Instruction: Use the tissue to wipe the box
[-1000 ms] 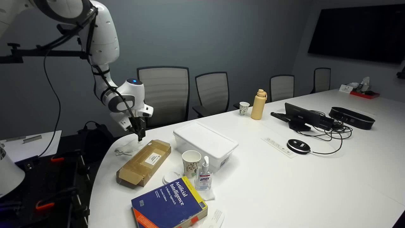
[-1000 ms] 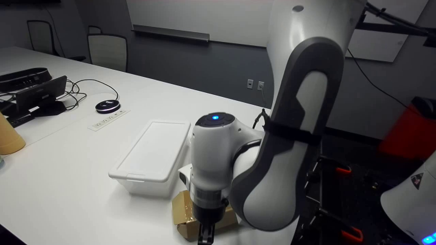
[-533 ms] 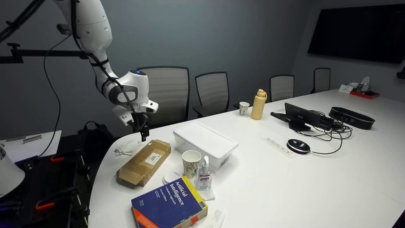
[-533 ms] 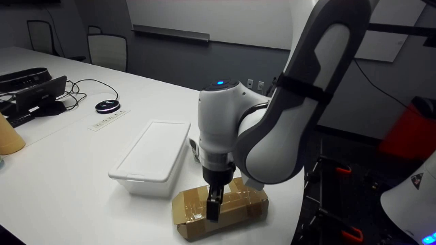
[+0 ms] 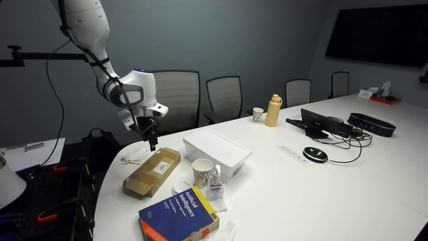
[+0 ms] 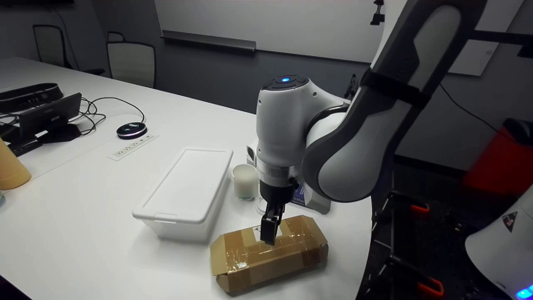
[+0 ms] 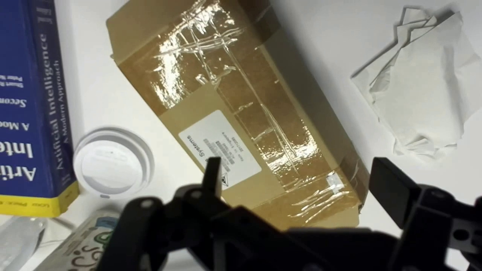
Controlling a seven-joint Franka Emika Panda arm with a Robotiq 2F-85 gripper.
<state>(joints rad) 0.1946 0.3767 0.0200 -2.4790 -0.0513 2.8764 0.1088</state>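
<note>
Your fingers (image 7: pixel 394 192) stand wide apart, and nothing is held between them. In the last second they moved toward 1 o'clock in an exterior view, and now appear over the taped cardboard box (image 6: pixel 272 257). The crumpled paper tissue (image 7: pixel 421 94) did not come with them: it lies on the desk (image 5: pixel 301 197), in the wrist view at 3 o'clock from the box, just beside it and not touching. So, I judge, the wiping must wait until you take the tissue. There the box's long axis runs from 11 o'clock to 5 o'clock; the tissue has no clear axis, but its layered folds lie toward 11 o'clock.
</note>
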